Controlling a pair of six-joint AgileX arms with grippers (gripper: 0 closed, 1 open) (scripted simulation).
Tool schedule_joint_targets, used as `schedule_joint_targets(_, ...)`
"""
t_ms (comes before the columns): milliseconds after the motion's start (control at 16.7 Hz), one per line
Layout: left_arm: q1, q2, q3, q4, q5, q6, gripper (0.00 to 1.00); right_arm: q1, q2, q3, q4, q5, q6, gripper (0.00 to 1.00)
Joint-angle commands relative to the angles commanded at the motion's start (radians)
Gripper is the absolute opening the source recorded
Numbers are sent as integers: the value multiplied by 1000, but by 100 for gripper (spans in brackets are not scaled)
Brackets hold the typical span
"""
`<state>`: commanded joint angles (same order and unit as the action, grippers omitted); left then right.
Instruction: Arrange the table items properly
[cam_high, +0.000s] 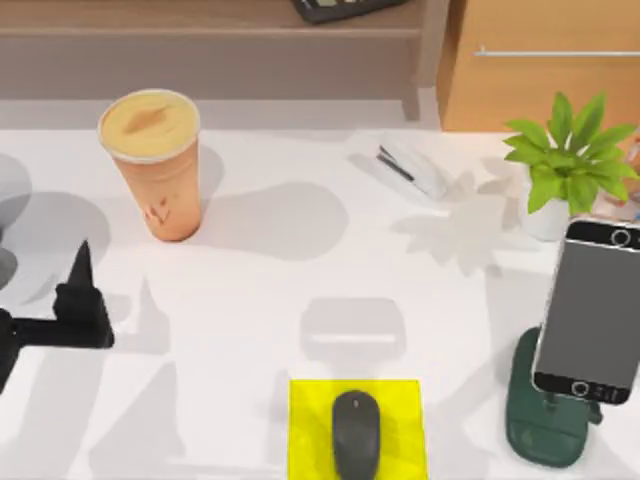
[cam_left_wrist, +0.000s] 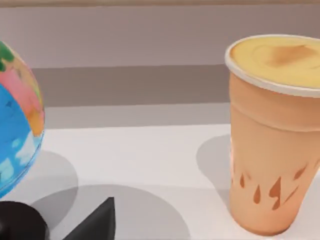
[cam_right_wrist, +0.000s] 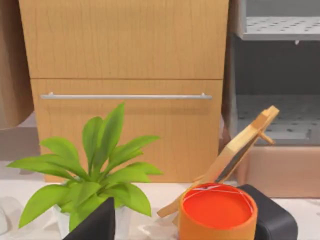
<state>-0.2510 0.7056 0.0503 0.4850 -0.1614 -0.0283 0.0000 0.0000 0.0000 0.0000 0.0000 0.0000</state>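
Observation:
The orange-tan lidded drink cup (cam_high: 152, 165) stands upright at the back left of the white table (cam_high: 260, 290); it looms close in the left wrist view (cam_left_wrist: 272, 135). The dark grey mouse (cam_high: 356, 432) lies on a yellow pad (cam_high: 310, 430) at the front centre. At the right, the smartphone (cam_high: 590, 310) leans upright on a dark green stand (cam_high: 540, 425). My left gripper (cam_high: 82, 290) hovers at the left edge, in front of the cup and apart from it. A dark tip of my right gripper (cam_right_wrist: 95, 222) shows near the potted plant.
A green potted plant (cam_high: 568, 165) and a white stapler (cam_high: 412, 168) sit at the back right. A brown shelf (cam_high: 210, 40) and a wooden cabinet (cam_high: 545, 60) stand behind the table. A globe (cam_left_wrist: 15, 120) is beside the left gripper. An orange-red tub (cam_right_wrist: 217, 212) stands by the plant.

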Motion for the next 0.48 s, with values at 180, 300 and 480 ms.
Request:
schedule_joint_targets(180, -69, 297, 49, 203, -64, -2, 100, 0, 0, 0, 0, 0, 0, 100)
schedule_joint_targets(300, -108, 498, 94, 341, -101, -2, 100, 0, 0, 0, 0, 0, 0, 100)
schedule_joint_targets(480, -153, 786, 173, 543, -146, -1, 100, 0, 0, 0, 0, 0, 0, 100)
